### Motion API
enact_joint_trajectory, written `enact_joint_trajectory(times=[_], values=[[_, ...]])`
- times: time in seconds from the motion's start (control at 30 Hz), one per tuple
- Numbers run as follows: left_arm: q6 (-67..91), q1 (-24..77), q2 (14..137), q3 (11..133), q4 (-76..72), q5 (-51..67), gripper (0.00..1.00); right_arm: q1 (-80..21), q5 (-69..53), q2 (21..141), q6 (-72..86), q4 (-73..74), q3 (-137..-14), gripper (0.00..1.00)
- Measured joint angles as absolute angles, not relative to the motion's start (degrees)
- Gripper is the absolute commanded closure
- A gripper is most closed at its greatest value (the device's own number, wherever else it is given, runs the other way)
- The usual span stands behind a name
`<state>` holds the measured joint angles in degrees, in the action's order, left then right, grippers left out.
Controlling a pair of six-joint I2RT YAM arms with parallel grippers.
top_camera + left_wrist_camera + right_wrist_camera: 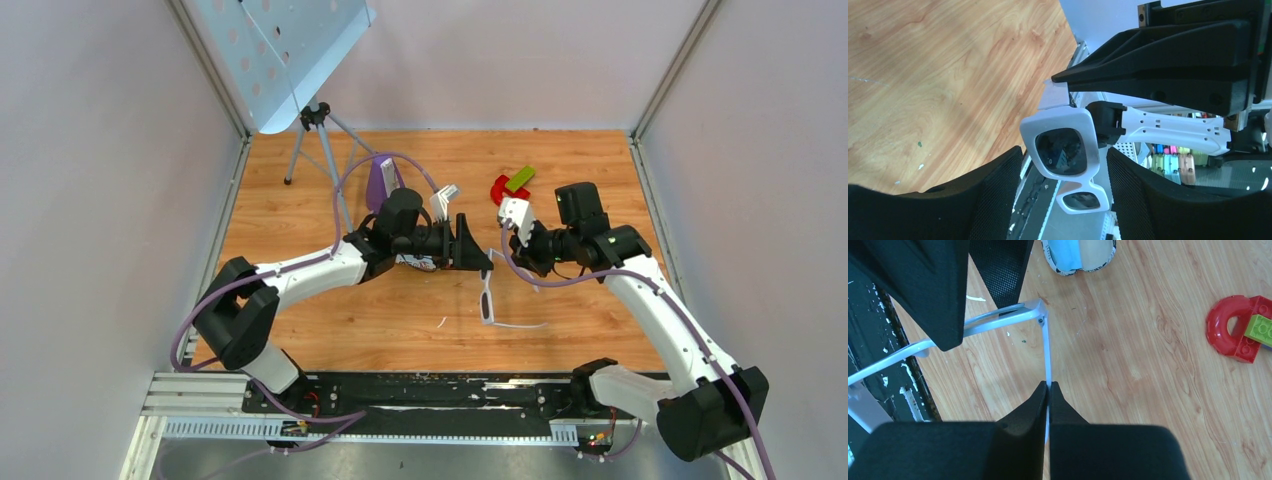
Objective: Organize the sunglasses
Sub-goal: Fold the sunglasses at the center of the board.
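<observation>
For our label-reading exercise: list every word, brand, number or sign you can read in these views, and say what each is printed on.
No text can be read in any view.
The sunglasses: no brand visible on the frame or arm.
The case: patterned rim, too blurred to read.
The red brick and green brick: no lettering visible.
</observation>
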<state>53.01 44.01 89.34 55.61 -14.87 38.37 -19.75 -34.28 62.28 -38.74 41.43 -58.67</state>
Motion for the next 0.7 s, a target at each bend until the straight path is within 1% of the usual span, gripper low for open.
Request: enact_joint_trajectory(times=[0.1,0.23,0.4,0.47,0.53,0.63,0.7], values=[[53.19,44.03,89.82,55.81,-14.46,38.33,0.32,-19.88,-34.28,62.26,-38.74,41.43,-58.67,1.00],[53.12,44.07,90.19,56.36,-13.93,38.17,0.37,-19.88,-34.26,62.26,-38.74,41.43,-58.67,1.00],[53.23,44.07,90.19,56.38,-13.82,38.11,0.49,-19.88,-34.20,62.26,-38.74,41.41,-58.65,1.00],[53.12,44.07,90.19,56.38,-13.63,37.98,0.57,-19.88,-34.02,62.26,-38.72,41.41,-58.67,1.00],[52.95,44.07,90.19,56.38,-13.30,37.87,0.61,-19.88,-34.00,62.26,-38.61,41.41,-58.67,0.96],[52.93,44.07,90.19,56.36,-13.17,37.91,0.64,-19.88,-34.48,62.41,-37.52,41.41,-58.65,0.83],[52.45,44.07,90.19,56.36,-13.13,37.87,0.65,-19.88,-35.62,62.92,-35.97,41.43,-58.65,0.76]])
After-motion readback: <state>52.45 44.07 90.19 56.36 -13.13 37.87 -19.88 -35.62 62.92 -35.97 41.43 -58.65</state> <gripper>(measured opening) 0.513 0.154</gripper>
